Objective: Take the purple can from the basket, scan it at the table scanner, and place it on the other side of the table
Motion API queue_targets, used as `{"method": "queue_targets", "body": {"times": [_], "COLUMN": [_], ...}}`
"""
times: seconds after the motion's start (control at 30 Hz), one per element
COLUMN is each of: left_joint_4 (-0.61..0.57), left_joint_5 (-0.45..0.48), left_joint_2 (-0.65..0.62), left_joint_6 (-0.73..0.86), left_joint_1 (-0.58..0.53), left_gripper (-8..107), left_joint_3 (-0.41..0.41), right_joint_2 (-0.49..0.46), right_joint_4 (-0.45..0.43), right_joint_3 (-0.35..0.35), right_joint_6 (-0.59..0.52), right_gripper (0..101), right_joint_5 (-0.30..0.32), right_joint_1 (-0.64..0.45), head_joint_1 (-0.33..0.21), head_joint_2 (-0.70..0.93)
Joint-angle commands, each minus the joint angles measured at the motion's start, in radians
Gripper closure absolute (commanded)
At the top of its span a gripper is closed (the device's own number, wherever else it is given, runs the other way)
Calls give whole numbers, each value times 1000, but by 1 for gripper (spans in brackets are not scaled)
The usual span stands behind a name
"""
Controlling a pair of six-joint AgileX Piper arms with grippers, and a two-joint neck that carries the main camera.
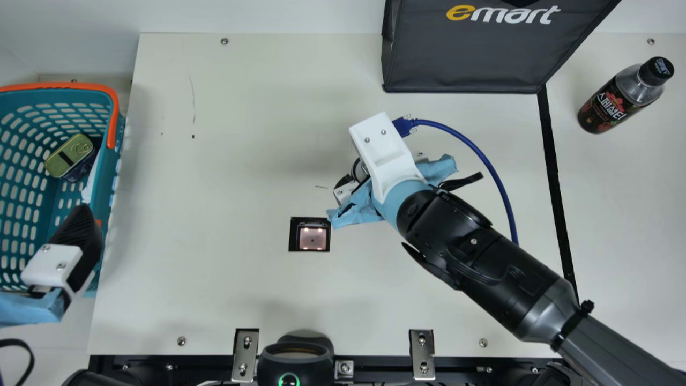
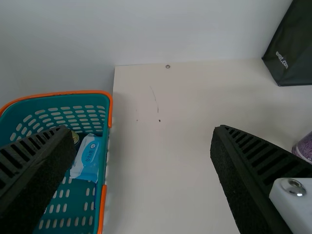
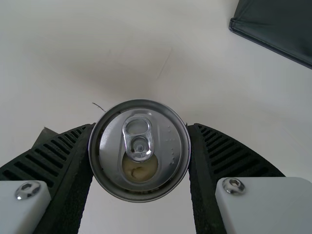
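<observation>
In the main view my right gripper (image 1: pixel 385 155) is over the table's middle, up and right of the scanner (image 1: pixel 312 238), its fingertips hidden; a sliver of the can (image 1: pixel 360 170) shows beside it. The right wrist view has my right gripper (image 3: pixel 140 148) shut on the can (image 3: pixel 170 146), silver lid facing the camera. Purple speckles mark the can (image 2: pixel 305 146) at the left wrist view's edge. My left gripper (image 1: pixel 77 225) is at the right side of the teal basket (image 1: pixel 103 187); in its wrist view the left gripper (image 2: pixel 141 141) is open, nothing between its fingers.
A green-lidded tin (image 1: pixel 69 155) and a white-blue packet (image 2: pixel 89 158) lie in the basket. The dark bag (image 1: pixel 461 59) stands at the back, with a blue cable (image 1: pixel 482 155) below it. Beyond the black line (image 1: pixel 552 155), a dark bottle (image 1: pixel 624 96) is at the right.
</observation>
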Motion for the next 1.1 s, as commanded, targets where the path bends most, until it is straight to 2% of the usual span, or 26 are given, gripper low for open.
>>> {"method": "queue_targets", "body": {"times": [0.0,0.03,0.07,0.47,0.6,0.73,0.97,1.07], "left_joint_4": [0,0,0,0,0,0,0,0], "left_joint_5": [0,0,0,0,0,0,0,0], "left_joint_2": [0,0,0,0,0,0,0,0], "left_joint_6": [0,0,0,0,0,0,0,0], "left_joint_1": [0,0,0,0,0,0,0,0], "left_gripper": [9,9,9,9,9,9,9,9], "left_joint_3": [0,0,0,0,0,0,0,0], "right_joint_2": [-4,-5,-7,-27,-29,-52,-122,-150], "right_joint_4": [-2,-2,-1,59,85,125,212,248], "right_joint_3": [-7,-12,-18,-159,-188,-171,-88,-59], "right_joint_6": [2,1,-1,-60,-76,-96,-183,-239], "right_gripper": [93,100,101,101,101,101,101,101], "right_joint_5": [7,12,18,152,180,182,159,154], "right_joint_1": [1,1,0,-32,-65,-150,-373,-478], "head_joint_1": [-29,-29,-29,-29,-29,-29,-29,-29], "head_joint_2": [2,2,2,2,-92,-185,-347,-347]}}
